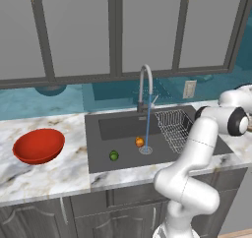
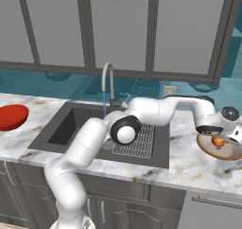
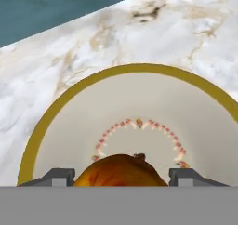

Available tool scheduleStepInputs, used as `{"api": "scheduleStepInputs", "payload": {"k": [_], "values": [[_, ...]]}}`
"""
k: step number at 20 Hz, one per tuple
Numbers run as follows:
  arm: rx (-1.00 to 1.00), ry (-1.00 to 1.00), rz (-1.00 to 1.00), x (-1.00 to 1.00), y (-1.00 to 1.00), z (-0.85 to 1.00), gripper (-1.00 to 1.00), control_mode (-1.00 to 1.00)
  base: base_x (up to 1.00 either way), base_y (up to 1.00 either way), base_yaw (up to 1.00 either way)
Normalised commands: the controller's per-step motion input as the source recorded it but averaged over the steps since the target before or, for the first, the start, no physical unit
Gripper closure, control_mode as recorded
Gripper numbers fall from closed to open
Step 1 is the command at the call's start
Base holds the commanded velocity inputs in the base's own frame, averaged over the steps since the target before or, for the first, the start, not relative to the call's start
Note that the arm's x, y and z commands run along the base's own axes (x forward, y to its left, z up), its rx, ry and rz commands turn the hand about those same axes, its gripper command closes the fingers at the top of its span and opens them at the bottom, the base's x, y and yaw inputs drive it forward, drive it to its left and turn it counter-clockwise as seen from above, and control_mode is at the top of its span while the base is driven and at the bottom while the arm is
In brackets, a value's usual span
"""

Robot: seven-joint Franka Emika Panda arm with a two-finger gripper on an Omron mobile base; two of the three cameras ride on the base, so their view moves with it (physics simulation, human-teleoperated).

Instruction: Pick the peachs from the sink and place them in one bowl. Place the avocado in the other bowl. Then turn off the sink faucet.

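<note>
My gripper is shut on a peach and holds it just above the middle of the tan bowl. In the right base view the gripper hangs over that bowl on the counter right of the sink, with the peach under the hand. A second peach lies in the dark sink beside the drain. The green avocado rests near the sink's front. The red bowl stands on the left counter. Water runs from the silver faucet.
A wire rack sits in the right part of the sink. The arm stretches across the sink's right side toward the tan bowl. Marble counter runs on both sides, with a teal backsplash and grey cabinets behind.
</note>
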Motion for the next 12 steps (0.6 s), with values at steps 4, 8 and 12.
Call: {"api": "scheduleStepInputs", "payload": {"k": [4,8,12], "values": [[0.00,0.02,0.00,0.32,-0.09,-0.35,-1.00,-1.00,0.00,0.00,0.00],[0.00,0.00,0.00,0.00,-0.40,0.27,-1.00,-1.00,0.00,0.00,0.00],[0.00,0.00,0.00,0.00,-0.25,0.26,-1.00,-1.00,0.00,0.00,0.00]]}}
